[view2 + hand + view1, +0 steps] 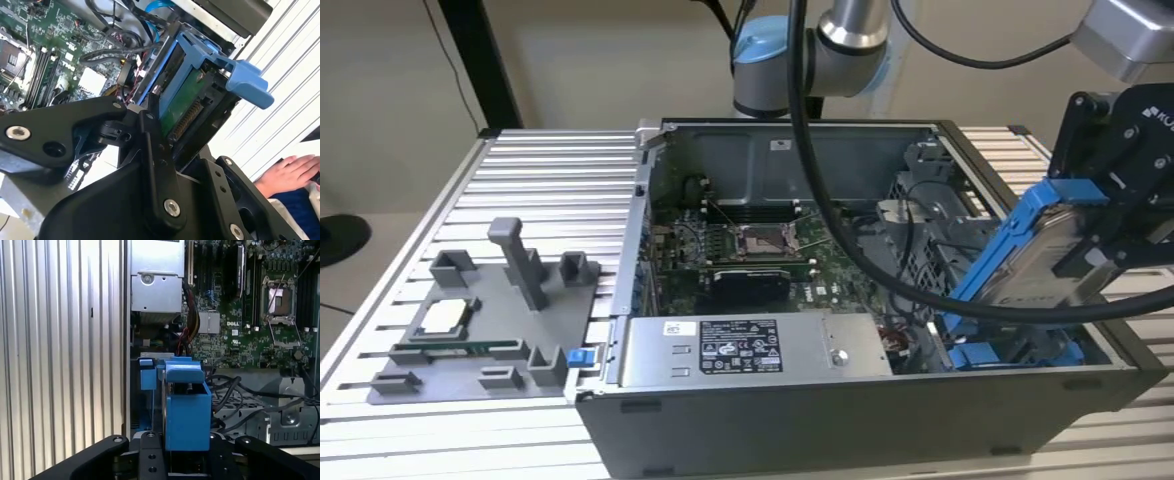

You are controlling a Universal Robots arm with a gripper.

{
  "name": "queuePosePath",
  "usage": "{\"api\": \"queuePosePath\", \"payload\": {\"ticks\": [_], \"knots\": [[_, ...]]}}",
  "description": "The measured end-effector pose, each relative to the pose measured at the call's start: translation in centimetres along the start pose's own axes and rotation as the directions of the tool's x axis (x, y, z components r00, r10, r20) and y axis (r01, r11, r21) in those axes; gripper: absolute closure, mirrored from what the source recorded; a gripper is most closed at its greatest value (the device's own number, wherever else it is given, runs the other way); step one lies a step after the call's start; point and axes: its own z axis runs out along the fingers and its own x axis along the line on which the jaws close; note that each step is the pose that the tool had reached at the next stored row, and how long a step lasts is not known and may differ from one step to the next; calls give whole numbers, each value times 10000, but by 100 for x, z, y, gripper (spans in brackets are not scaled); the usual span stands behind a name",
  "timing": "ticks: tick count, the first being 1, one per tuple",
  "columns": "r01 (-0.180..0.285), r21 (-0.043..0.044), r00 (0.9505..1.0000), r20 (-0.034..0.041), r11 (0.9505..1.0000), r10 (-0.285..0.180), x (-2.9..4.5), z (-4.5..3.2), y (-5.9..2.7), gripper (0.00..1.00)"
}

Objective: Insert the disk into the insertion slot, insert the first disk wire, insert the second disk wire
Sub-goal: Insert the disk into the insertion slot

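Your gripper (pixel 1105 245) has its jaws clamped on the disk (pixel 1041 262), tilted over the insertion slot (pixel 1017 352) at the case's (pixel 854 420) near end, exterior view's right; that tilt could jam it or snag the loose cables (pixel 232 390) alongside.

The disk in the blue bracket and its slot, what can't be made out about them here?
1. The disk, exterior view: it is tilted, and its label face is partly covered by the blue bracket and the end effector.
2. Inside of the insertion slot, exterior view: hidden behind the disk and a thick black cable.
3. The hand, second wrist view: cut off by the picture's edge.
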Motion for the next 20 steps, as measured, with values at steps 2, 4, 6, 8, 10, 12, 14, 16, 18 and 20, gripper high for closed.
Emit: {"api": "queuePosePath", "payload": {"ticks": [2,4,6,8,10,12,14,16,18,20], "knots": [[0,0,10000,0,10000,0,4,34,-6,100],[0,0,10000,-1,10000,0,8,68,-12,100],[0,0,10000,-1,10000,0,9,97,-18,100],[1,0,10000,1,10000,-1,8,113,-24,100],[0,1,10000,3,10000,0,7,130,-27,100],[-1,1,10000,5,10000,1,6,149,-28,100],[0,1,10000,3,10000,0,4,166,-29,100],[-1,1,10000,4,10000,1,3,186,-30,100],[-6,3,10000,2,10000,6,3,212,-31,100],[-10,3,10000,1,10000,10,6,243,-31,100]]}}
